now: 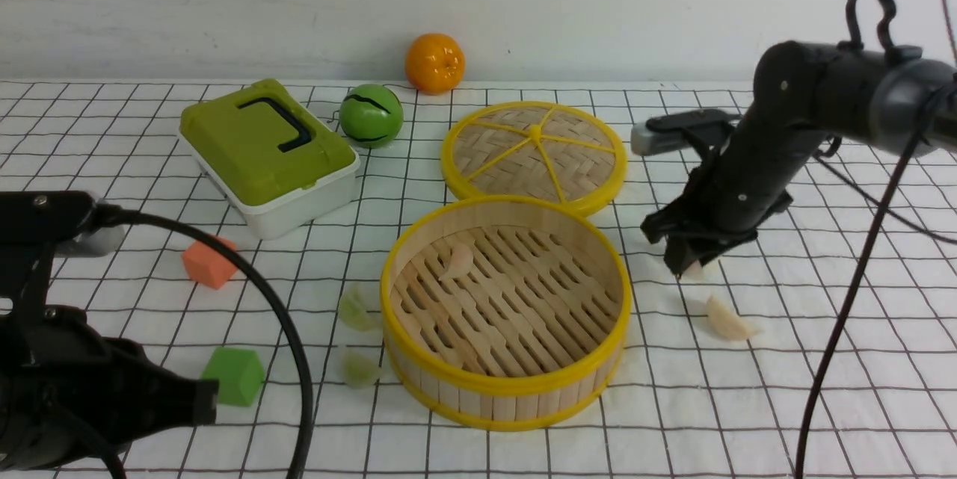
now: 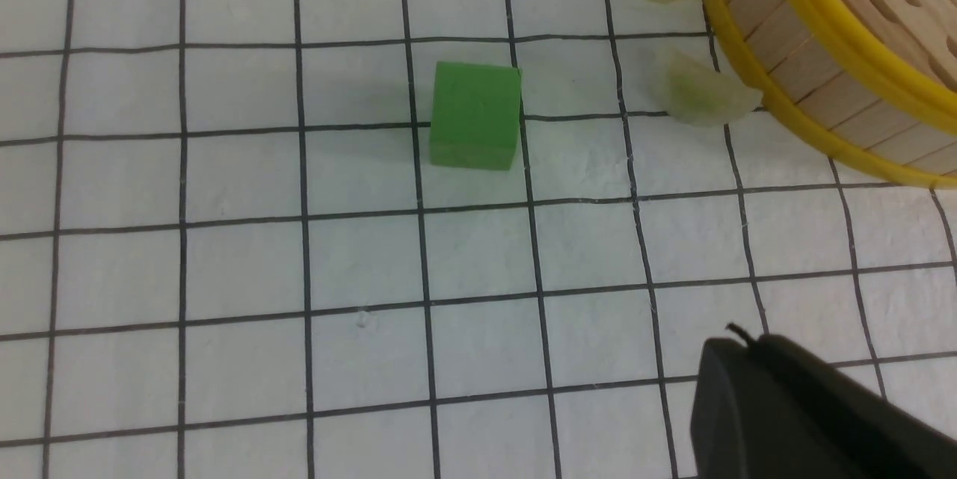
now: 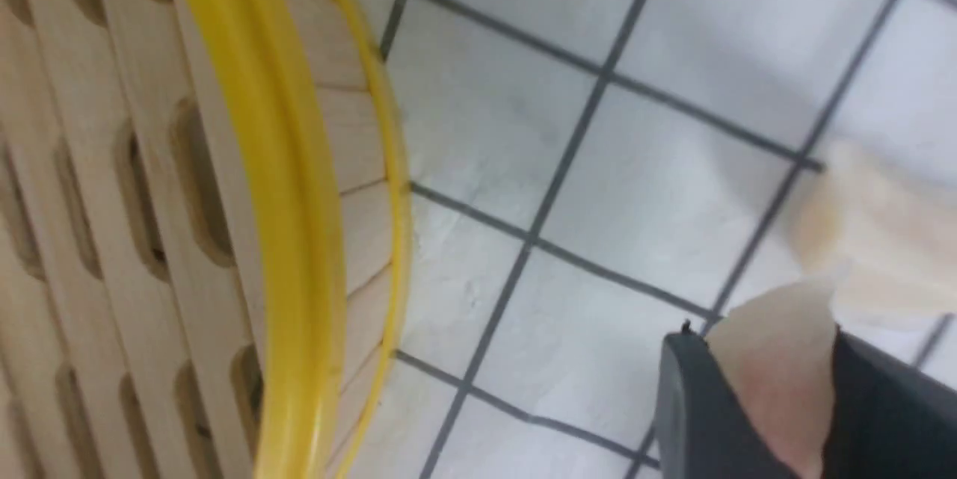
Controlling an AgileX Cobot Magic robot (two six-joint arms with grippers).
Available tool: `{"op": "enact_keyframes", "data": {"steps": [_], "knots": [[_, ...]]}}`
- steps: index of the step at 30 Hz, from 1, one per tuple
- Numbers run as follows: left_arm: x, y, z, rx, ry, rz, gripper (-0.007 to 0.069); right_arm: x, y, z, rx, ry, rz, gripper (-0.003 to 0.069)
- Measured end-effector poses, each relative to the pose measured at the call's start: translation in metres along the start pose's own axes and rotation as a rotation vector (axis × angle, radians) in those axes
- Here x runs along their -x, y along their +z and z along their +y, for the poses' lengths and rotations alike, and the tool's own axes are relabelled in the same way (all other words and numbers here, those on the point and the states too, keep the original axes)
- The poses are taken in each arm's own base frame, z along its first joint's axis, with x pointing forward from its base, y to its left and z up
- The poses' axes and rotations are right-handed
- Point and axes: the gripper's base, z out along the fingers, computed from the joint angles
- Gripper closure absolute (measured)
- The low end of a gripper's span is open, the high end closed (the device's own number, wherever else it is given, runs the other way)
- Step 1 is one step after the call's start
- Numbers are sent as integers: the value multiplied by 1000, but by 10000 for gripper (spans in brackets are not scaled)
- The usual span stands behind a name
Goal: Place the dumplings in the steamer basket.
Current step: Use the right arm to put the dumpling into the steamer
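The steamer basket stands mid-table with one pinkish dumpling on its slatted floor. Just right of the basket, my right gripper points down, shut on a pinkish dumpling between its dark fingers, low over the cloth. A cream dumpling lies beside it, blurred in the right wrist view. Two pale green dumplings lie against the basket's left side. My left gripper is shut and empty at the near left, apart from them.
A flat woven lid lies behind the basket. A green lunch box, a green ball and an orange sit at the back. An orange cube and a green cube lie at the left.
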Motion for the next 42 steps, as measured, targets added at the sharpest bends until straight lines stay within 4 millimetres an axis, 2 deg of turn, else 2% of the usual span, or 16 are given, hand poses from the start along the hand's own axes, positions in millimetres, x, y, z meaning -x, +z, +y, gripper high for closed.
{"op": "enact_keyframes", "data": {"steps": [1,2,3,5,7,8,9,12,14,15,16,17,19,22,36,42], "knots": [[0,0,0,0,-4,0,637,3,-12,2,-2,4,-24,473],[0,0,0,0,-5,0,637,4,-13,2,-2,6,-24,473],[0,0,0,0,-8,0,637,9,-35,8,7,5,-71,473],[0,0,0,0,-13,1,637,13,-54,18,35,3,-108,473],[0,0,0,0,-23,1,636,15,-70,40,107,-3,-147,473],[0,0,0,0,-25,1,636,15,-71,45,118,-9,-151,473],[0,0,0,1,-32,1,636,16,-73,67,178,-21,-160,473],[0,0,0,1,-40,1,636,15,-60,112,263,-51,-156,473],[0,0,0,1,-40,1,635,13,-41,134,277,-64,-141,473],[0,0,0,1,-40,1,633,11,-25,148,269,-74,-128,473],[0,0,0,1,-40,1,631,10,-16,153,255,-69,-126,473],[0,0,0,1,-40,1,631,10,-14,154,250,-75,-122,473],[0,0,0,0,-40,0,628,8,10,156,191,-50,-110,473],[0,0,0,0,-43,0,625,8,26,151,134,-9,-107,473],[0,0,0,-3,-46,2,615,16,44,148,134,95,-181,470],[0,0,0,-3,-56,2,606,15,49,147,127,115,-173,401]]}}
